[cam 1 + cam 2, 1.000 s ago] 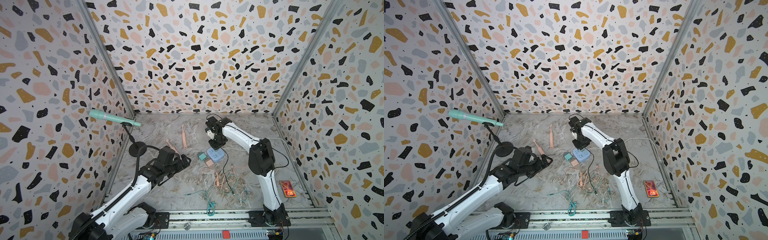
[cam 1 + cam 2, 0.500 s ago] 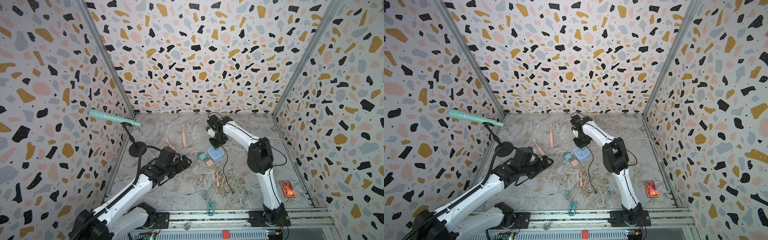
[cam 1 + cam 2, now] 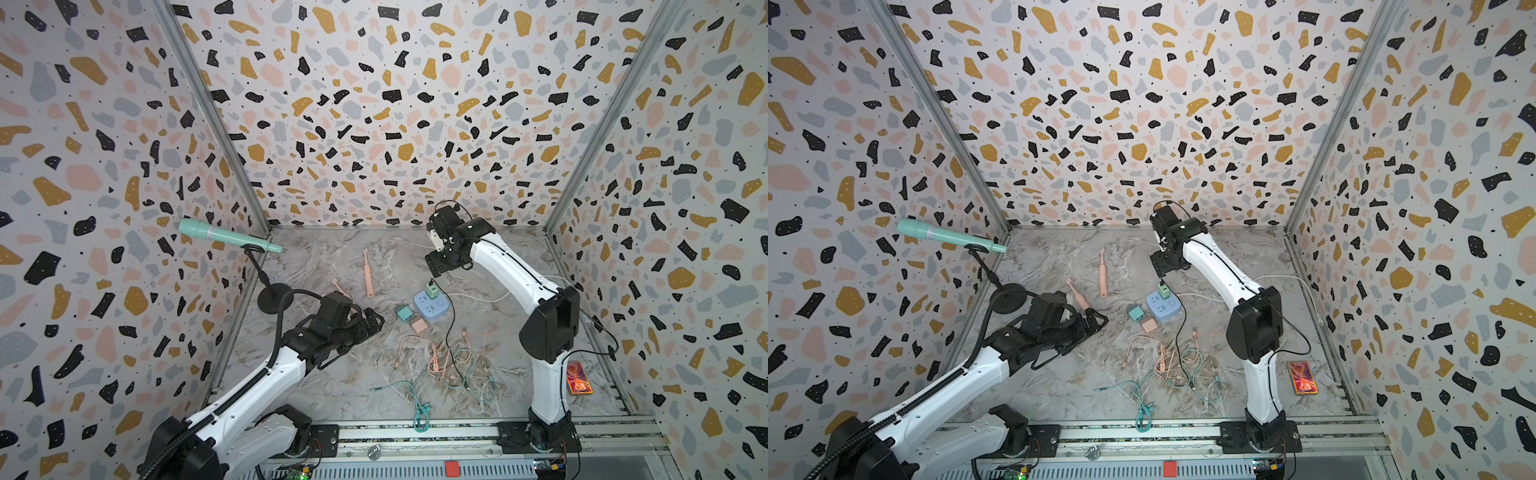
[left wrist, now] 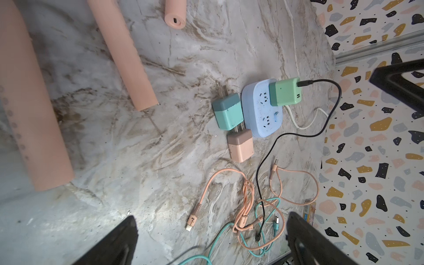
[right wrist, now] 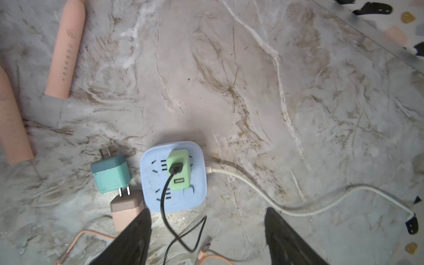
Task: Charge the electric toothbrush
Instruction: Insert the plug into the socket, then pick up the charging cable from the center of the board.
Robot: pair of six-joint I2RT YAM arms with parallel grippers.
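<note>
One pink toothbrush (image 3: 368,276) lay flat on the counter (image 3: 332,382), left of centre in both top views. A second toothbrush (image 3: 1077,296) lay just beside it. The left tool (image 3: 374,322) gaped wide nearby, gripping nothing. The right tool (image 5: 206,210) hung released and empty above the blue power strip (image 3: 434,309), where a green charger (image 3: 432,289) sat plugged in, trailing a black cable (image 4: 340,93).

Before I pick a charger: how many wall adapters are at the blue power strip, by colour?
Light green square wall adapter, plugged into the blue power strip: 1
Teal and grey square wall adapter, lying unplugged: 1
Pink square wall adapter, lying unplugged: 1
Total: 3
</note>
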